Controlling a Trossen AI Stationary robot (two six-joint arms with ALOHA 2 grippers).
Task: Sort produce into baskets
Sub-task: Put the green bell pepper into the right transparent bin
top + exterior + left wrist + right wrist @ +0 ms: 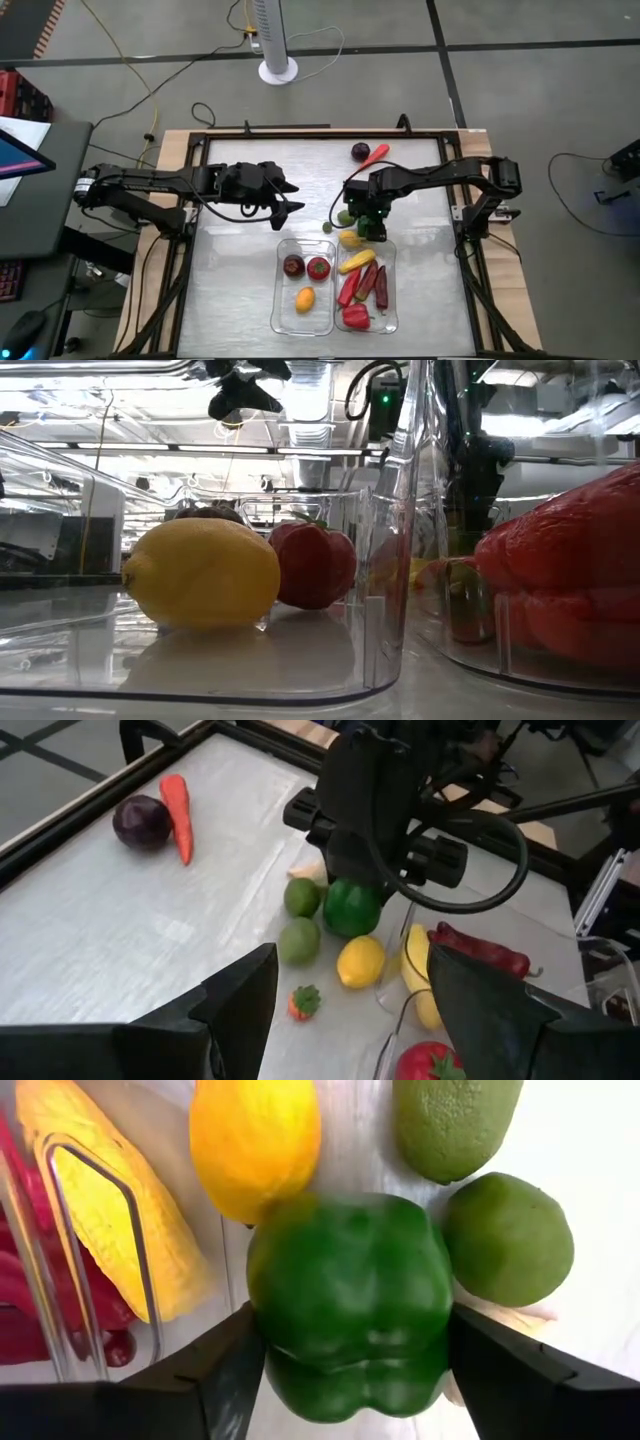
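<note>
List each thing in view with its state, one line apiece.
left gripper: open, empty, raised over the table.
right gripper: fingers either side of the green pepper.
green pepper: on the table, between those fingers.
left basket: upright, three pieces inside.
right basket: upright, holds red chillies, corn.
carrot: lying on the table beside the purple ball.

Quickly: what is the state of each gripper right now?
Left gripper: open, holding nothing, above the table.
Right gripper: fingers on both sides of the green pepper; whether they grip it cannot be told.
</note>
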